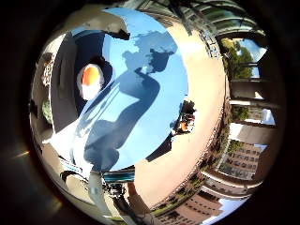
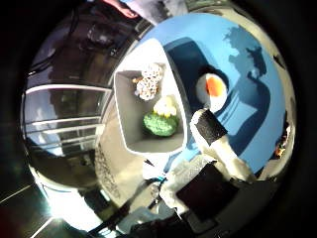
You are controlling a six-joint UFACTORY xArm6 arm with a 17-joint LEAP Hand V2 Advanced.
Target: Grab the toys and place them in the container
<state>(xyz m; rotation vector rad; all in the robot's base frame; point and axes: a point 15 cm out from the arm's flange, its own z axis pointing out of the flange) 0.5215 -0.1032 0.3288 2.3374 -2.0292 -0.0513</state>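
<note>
Fingers (image 2: 210, 130) of the hand (image 2: 208, 168) reach out over the blue table (image 2: 257, 99), and the one that shows plainly is stretched nearly straight, its black tip closing on nothing. How the others are set cannot be told, since only that one finger and part of the white and black palm show in the thumb side view.

Just past the black fingertip, a little apart from it and not touching, lies the fried egg toy (image 2: 212, 89), flat on the blue table with its orange yolk up. It sits partly in the dark shadow that the container throws across the tabletop. The little finger side view shows the same egg on the table, beside the outer wall of the container.

Beside the finger, on the side away from the egg's open table, stands the white container (image 2: 130, 134), its near corner close to the base of the finger. Inside it lie a green toy (image 2: 159, 124), a pale yellow toy (image 2: 166, 105) touching the green one, and a white spotted toy (image 2: 148, 82) farther from the finger, near the far wall.
</note>
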